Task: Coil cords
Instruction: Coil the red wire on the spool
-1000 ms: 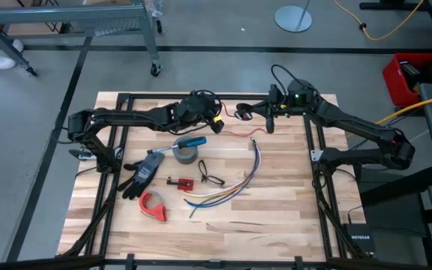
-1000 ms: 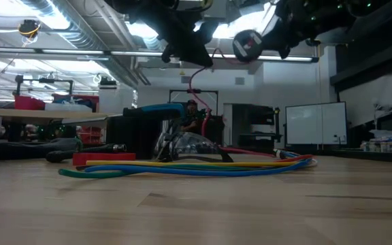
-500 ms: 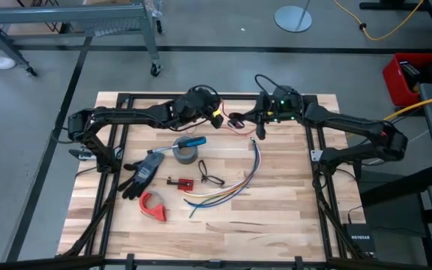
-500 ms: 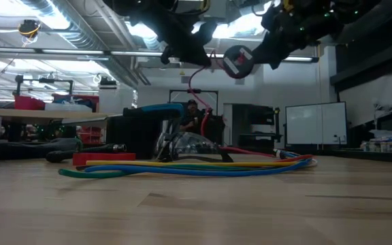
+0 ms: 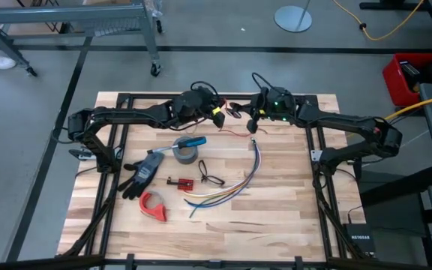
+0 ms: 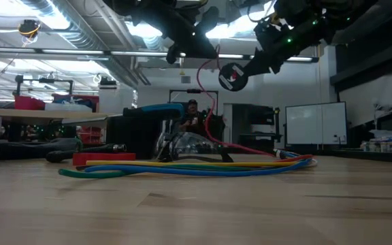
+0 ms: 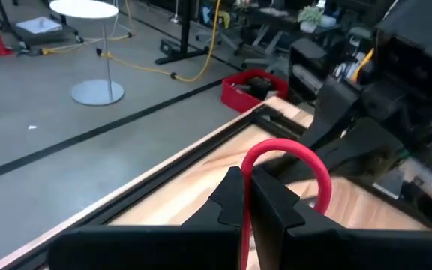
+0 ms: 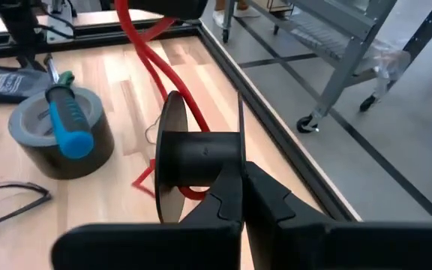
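Wire (image 6: 207, 102), red, strung between both grippers above the far edge of the desk (image 5: 276, 217). Pinched near its upper end by the left gripper (image 7: 247, 191), fingers closed tight on the strand, most likely to serve as a fixed anchor and keep tension. Arcing from there in a short loop toward a black spool (image 8: 201, 159), clamped by the edge of one flange in the closed right gripper (image 8: 242, 187). Held up high, apparently so that the slack can hang free and feed cleanly instead of snagging on clutter below. Seen from the low view trailing down from the left gripper to the desk, where the loose tail lies beside the multicoloured bundle (image 5: 235, 187).

Only a turn or so visible on the spool's core, so winding judged to be at an early stage. Both grippers close together, well above the tape roll (image 5: 186, 154). Likely risk: slipping out of the left pinch, or riding over a flange if tension drops.
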Tool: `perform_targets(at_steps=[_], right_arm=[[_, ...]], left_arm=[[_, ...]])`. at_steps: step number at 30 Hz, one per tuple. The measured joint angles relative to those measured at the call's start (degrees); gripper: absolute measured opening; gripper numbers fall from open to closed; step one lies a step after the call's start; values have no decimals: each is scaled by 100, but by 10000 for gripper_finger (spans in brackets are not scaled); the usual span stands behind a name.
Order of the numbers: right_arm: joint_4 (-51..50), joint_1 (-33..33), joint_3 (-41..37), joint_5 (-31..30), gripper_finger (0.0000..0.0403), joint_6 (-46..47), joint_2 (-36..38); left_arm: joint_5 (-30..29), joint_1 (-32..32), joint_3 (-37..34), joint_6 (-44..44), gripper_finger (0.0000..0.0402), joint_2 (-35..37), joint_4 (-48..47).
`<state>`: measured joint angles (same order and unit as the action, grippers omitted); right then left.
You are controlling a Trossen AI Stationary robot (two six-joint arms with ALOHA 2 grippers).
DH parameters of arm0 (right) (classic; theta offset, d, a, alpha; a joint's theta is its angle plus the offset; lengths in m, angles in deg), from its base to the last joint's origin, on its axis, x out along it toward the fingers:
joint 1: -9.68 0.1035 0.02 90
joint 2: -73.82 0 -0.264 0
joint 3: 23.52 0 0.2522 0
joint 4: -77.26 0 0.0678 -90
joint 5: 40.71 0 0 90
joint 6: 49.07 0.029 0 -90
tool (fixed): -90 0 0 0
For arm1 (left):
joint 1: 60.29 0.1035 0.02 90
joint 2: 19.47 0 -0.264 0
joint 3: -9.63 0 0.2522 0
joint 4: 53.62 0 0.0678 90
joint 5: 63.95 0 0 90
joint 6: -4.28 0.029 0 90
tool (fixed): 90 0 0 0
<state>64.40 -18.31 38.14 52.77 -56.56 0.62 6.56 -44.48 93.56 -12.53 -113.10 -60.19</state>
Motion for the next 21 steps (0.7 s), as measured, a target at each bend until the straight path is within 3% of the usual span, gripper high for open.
perform_targets(at_steps=[6,21], right_arm=[[291,46,0,-62,1,15,-165],[1323,404,0,-871,1,35,-580]], left_arm=[[4,0,0,-328,0,0,9],[-20,-35,0,-767,0,-2,682]])
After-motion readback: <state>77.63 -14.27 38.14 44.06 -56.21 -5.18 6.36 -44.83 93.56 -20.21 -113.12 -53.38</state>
